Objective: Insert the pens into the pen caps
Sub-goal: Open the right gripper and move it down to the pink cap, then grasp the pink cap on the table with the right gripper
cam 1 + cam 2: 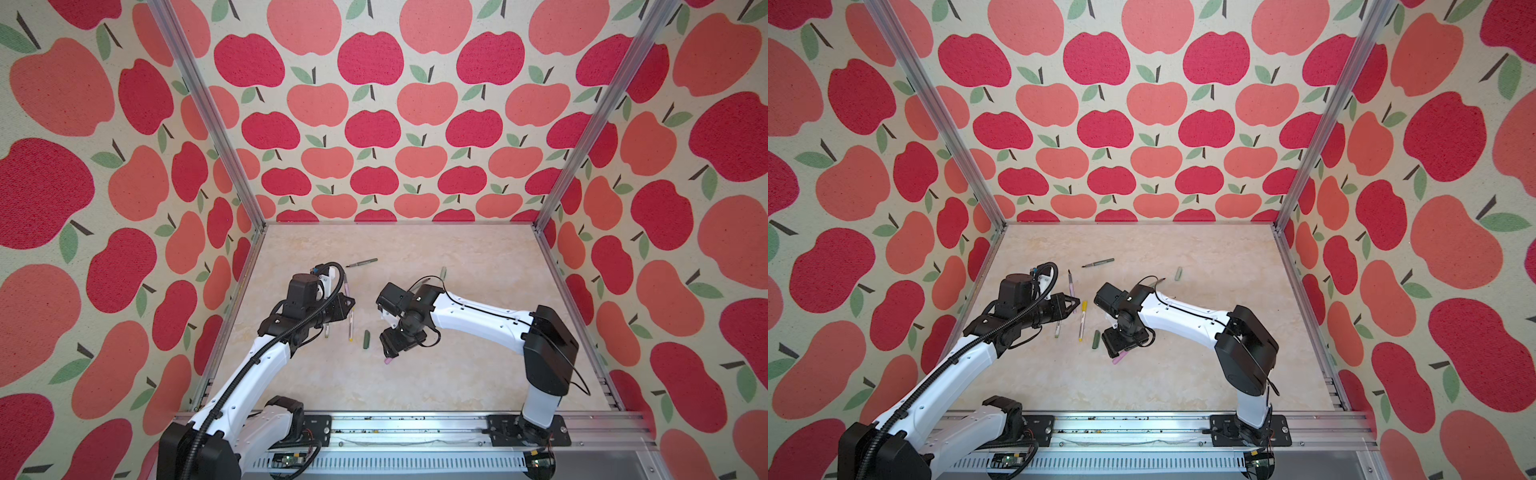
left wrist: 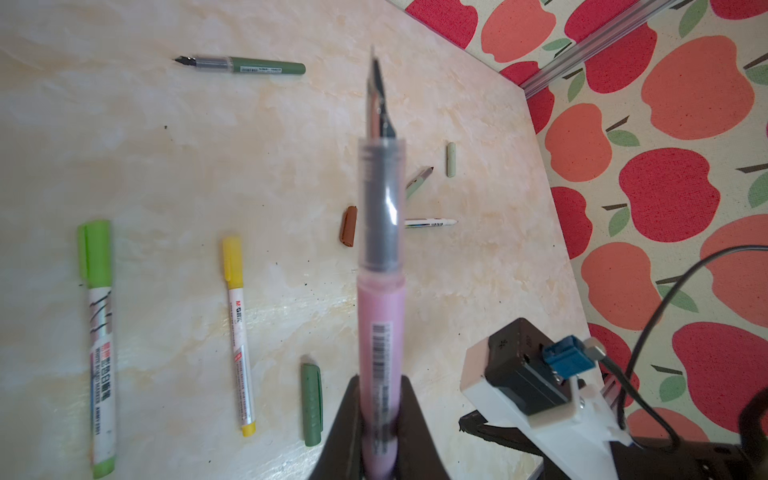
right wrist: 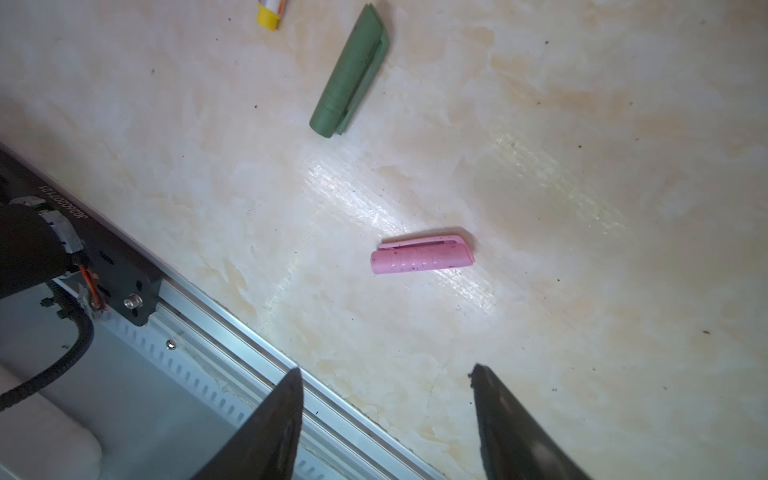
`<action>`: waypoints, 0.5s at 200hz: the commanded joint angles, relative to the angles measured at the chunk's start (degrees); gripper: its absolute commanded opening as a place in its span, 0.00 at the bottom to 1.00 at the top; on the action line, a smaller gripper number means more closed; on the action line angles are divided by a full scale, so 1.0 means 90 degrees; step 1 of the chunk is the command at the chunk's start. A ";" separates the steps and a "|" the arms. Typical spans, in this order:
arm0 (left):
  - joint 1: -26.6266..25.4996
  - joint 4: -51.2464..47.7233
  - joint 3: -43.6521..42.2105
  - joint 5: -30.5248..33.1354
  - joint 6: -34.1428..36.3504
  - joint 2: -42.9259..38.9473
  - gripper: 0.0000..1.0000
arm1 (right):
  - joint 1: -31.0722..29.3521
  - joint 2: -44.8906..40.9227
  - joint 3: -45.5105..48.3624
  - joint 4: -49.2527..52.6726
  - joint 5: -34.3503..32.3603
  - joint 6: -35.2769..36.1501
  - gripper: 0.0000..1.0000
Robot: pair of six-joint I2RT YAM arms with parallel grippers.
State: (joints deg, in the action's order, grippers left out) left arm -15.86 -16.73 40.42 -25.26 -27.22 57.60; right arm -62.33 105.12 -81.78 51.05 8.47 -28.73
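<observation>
Pink pen (image 2: 380, 291) pinched at rear barrel by left gripper (image 2: 380, 386), held above left half of bench (image 3: 582, 208). Long axis run toward far edge, bare nib leading.

Pink cap (image 3: 422, 257) laid flat mid-bench, nearer near edge, axis skewed to it. Cap untouched, just ahead of spread right gripper (image 3: 385, 368).

Cap judged light, stiff, slick, prone to roll. Best taken across mid-body.

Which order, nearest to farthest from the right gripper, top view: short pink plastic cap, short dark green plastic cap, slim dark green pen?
1. Short pink plastic cap, right beneath the open right gripper.
2. Short dark green plastic cap, beside it, left in the view.
3. Slim dark green pen, well beyond, farthest back.
</observation>
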 commanded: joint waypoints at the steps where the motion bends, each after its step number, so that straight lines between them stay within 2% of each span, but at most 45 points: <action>1: 0.0040 -0.0016 -0.0133 0.0063 0.0115 -0.0154 0.01 | 0.0059 0.0124 0.0239 -0.0079 0.0419 -0.0207 0.69; 47: 0.0061 0.0036 -0.0263 0.0081 0.0041 -0.0375 0.01 | 0.0119 0.0692 0.0115 -0.0339 0.0971 -0.0110 0.69; 100: 0.0072 -0.0039 -0.0283 0.0178 0.0027 -0.0619 0.02 | 0.0272 0.1079 -0.0038 -0.0486 0.1026 -0.0050 0.58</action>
State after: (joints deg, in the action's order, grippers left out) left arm -15.51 -16.75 38.46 -24.95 -27.27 53.45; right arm -60.64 113.62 -80.38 47.33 16.53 -29.39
